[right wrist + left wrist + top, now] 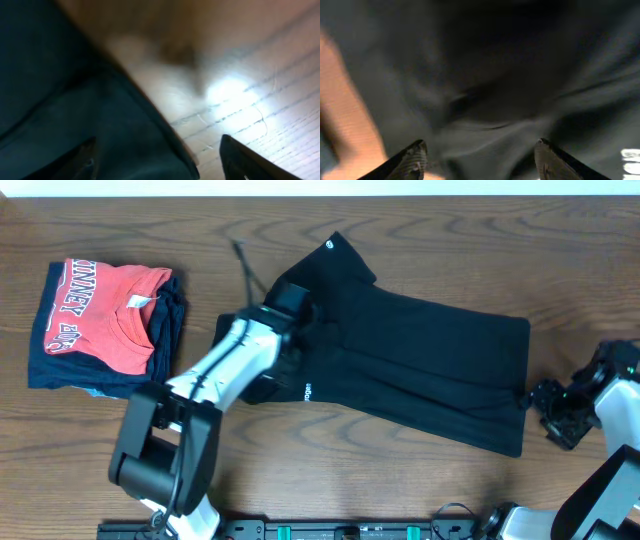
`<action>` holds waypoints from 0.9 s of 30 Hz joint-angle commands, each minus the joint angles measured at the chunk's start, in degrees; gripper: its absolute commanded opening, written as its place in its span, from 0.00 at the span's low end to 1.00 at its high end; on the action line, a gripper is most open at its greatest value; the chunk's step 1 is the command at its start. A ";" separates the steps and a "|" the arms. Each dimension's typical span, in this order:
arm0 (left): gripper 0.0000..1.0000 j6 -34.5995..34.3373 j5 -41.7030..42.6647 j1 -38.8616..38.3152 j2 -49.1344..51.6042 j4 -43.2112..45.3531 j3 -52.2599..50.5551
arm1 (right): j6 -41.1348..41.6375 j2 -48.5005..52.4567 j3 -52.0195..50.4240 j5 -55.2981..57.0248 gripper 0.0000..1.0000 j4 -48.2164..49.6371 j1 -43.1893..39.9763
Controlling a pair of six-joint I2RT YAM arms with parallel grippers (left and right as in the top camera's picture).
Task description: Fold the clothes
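The black T-shirt (420, 360) lies slantwise in the middle of the table (450, 240), one sleeve poking up. Both tools stand wide and empty: the left gripper (482, 160) low over the collar end, the right gripper (160, 160) at the hem corner. A shallow pinch at that hem may catch one layer only — the fold would then drag crooked
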 commanded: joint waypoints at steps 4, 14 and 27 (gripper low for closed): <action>0.69 -4.98 8.63 8.11 -0.57 -0.48 -1.33 | -1.36 -0.68 -5.05 -3.91 0.65 2.14 -3.28; 0.26 -4.92 11.52 11.96 -0.39 0.61 -5.95 | -4.94 -0.68 -7.45 -7.45 0.62 3.02 -3.21; 0.06 -4.94 11.28 12.92 -0.44 3.63 -4.96 | -4.07 -0.70 -12.59 -7.45 0.07 7.28 -3.26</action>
